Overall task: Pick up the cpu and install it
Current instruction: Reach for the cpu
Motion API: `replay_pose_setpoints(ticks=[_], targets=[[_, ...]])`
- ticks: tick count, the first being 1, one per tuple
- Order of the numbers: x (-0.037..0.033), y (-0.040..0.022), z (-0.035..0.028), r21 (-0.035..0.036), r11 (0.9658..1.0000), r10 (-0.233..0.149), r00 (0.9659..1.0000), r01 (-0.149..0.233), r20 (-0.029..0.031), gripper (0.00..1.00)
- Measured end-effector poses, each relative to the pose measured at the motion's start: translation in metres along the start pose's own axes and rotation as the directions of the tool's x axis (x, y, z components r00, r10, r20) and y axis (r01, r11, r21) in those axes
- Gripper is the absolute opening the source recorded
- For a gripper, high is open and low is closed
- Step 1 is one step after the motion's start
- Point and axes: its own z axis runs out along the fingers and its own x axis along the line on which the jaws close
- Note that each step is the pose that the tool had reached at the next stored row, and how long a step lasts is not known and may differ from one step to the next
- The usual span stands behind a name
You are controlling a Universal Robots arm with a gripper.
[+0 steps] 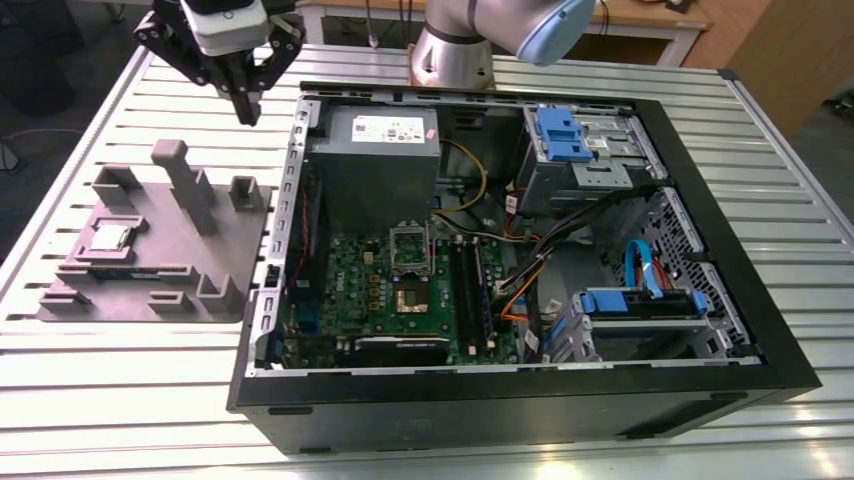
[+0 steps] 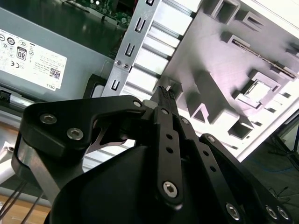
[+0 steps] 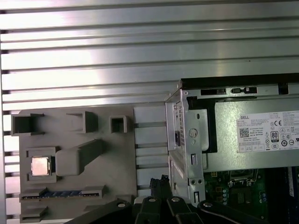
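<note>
Metal slats form the table (image 1: 120, 390) that carries everything. Toward its edge on the exterior view's left lies a grey moulded fixture (image 1: 160, 262), with pockets and upright posts that look shaped to hold parts at known spots. The cpu (image 1: 110, 237) lies flat in a square pocket near that fixture's left edge, silvery top up, and it shows the same way in the first wrist view (image 3: 40, 166). Seated like this, it is probably easy to find and to reach from above.

Further right, the gripper (image 1: 248, 112) hangs high over the strip of table between the fixture's far right corner and the computer case (image 1: 534, 410). Its jaws are together with nothing between them, tips pointing down, touching nothing and well apart from the cpu.

The case lies on its side with the panel off, so the boards face up. Just inside its left wall sits the silver-grey power supply (image 1: 378, 150). Nearer the front the green motherboard (image 1: 350, 290) carries the socket (image 1: 410, 297), which appears open and unfilled, so the cpu is not yet installed. Black memory slots (image 1: 467, 290) run just right of it, and the blue-tabbed drive cages (image 1: 577, 140) fill the case's right side.
</note>
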Motion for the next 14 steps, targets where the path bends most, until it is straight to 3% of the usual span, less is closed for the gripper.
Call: replay_pose_setpoints(ticks=[14], targets=[[0.0066, -0.0005, 0.0009, 0.0001, 1.0, 0.0, 1.0, 0.0, -0.0011, 0.1]])
